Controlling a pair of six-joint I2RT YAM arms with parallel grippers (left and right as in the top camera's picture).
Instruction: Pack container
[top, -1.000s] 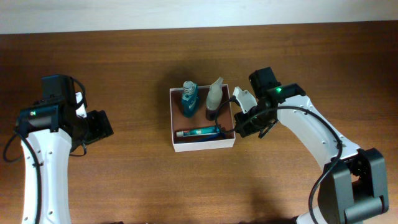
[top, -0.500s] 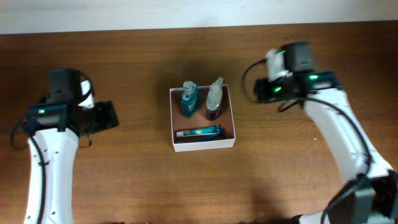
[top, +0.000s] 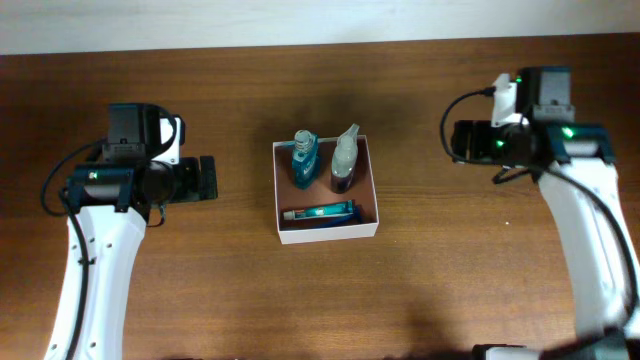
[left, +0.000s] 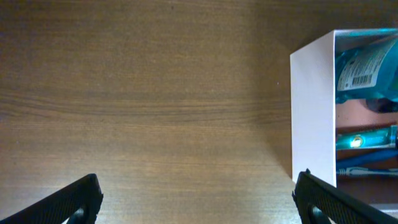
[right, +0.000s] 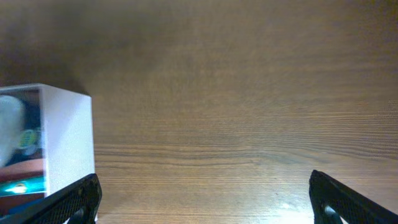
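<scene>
Two wide-open, empty pincers: my left pincer (left: 198, 200) and right pincer (right: 205, 198). Inside the box (top: 327, 233), the teal bottle (left: 365, 65) shows a barcode; its other print is unreadable.

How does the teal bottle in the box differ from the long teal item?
The teal bottle stands in a far corner; the long teal item lies flat along the near wall. The bottle is stout, the item slim. Both are inside the container.

The overhead view was bright and sharp. In my wrist views the table (left: 155, 93) was dim toward 12 o'clock, with pale glare near 6 o'clock.
</scene>
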